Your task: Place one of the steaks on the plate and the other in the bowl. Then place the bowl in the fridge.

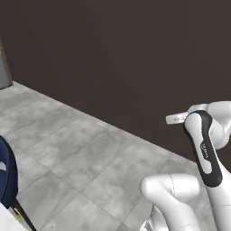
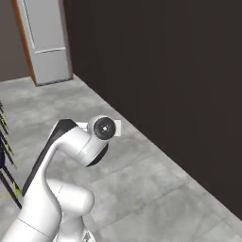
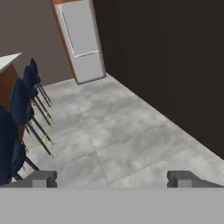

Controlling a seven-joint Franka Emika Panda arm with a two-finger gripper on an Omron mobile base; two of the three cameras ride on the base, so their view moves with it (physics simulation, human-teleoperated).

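The fridge (image 3: 81,41) is tall and grey, with a wood-brown side panel. It stands shut at the far end of the floor, against the dark wall, and it also appears in the right base view as the fridge (image 2: 45,38). My gripper (image 3: 113,179) is open, its two dark fingertips (image 3: 43,178) set wide apart with nothing between them. It points along the floor toward the fridge, well short of it. The arm is folded up over the base. The steaks, the plate and the bowl are out of view.
A dark wall (image 1: 135,54) runs along the right side of the grey tiled floor (image 3: 118,127). A row of blue chairs (image 3: 24,100) with thin dark legs lines the left, beside a white-topped wooden counter (image 3: 8,63). One blue chair (image 1: 6,176) is close to the base.
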